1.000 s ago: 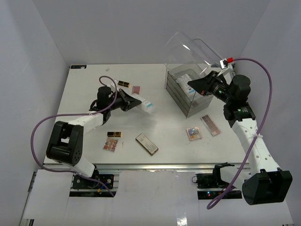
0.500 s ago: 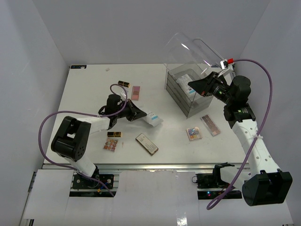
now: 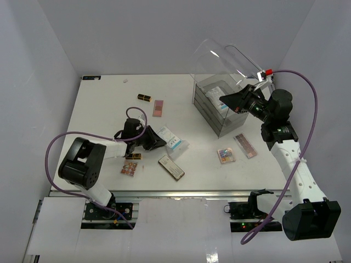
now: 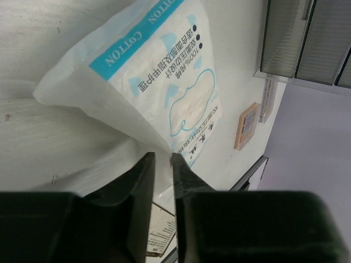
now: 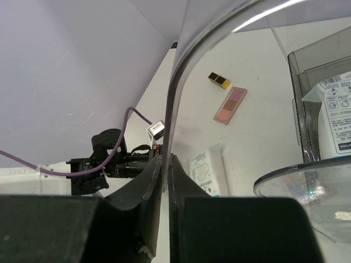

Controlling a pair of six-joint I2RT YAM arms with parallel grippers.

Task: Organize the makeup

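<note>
White counter [image 3: 98, 109] nearest me carried a long pale compact [image 3: 171, 167] and a pink palette [image 3: 129, 169]. Just beyond them the left hand [image 4: 162, 158] lay low, its fingers narrowly parted. The white packet [image 4: 148, 71] lay flat on the counter with one corner at their tips. Farther back on the right, the right hand [image 5: 164, 160] was clamped on the raised clear lid [image 5: 175, 87] of the acrylic box [image 3: 211, 112].

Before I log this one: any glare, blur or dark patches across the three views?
Top external: sharp and even, with white glare streaks on the clear lid. Left wrist: white packet crisp, left gripper a dark blurred mass. Right wrist: lid edge soft, glare arc top right, right gripper in silhouette.
</note>
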